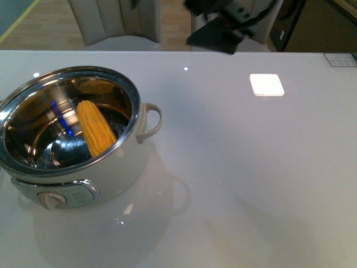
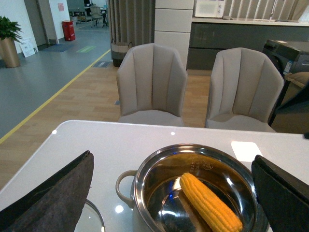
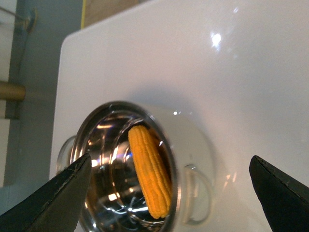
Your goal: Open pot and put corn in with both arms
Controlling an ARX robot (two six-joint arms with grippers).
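A shiny white table [image 1: 234, 184] fills the front view, with two grey chairs [image 2: 152, 84] behind it on a wood floor. The pot [image 1: 120, 167] sits at about 9 o'clock on the table, cream on the outside and bright steel inside. Its lid is off. The pot has a loop handle [image 1: 153, 121] at its 3 o'clock side and a round knob [image 1: 51, 200] on the front.

The corn [image 1: 96, 128] lies inside the pot, leaning on the steel wall (its thin end points to about 11 o'clock).

The left gripper [image 2: 174, 193] faces the pot from its near side with its two black fingers [image 2: 58, 193] spread wide and nothing between them. The right gripper [image 3: 171, 188] looks down on the pot, spread wide and holding nothing. A dark shape at 12 o'clock in the front view may be one arm [image 1: 223, 28], but it is blurry. A small white square [image 1: 266, 84] lies flat at about 1 o'clock.
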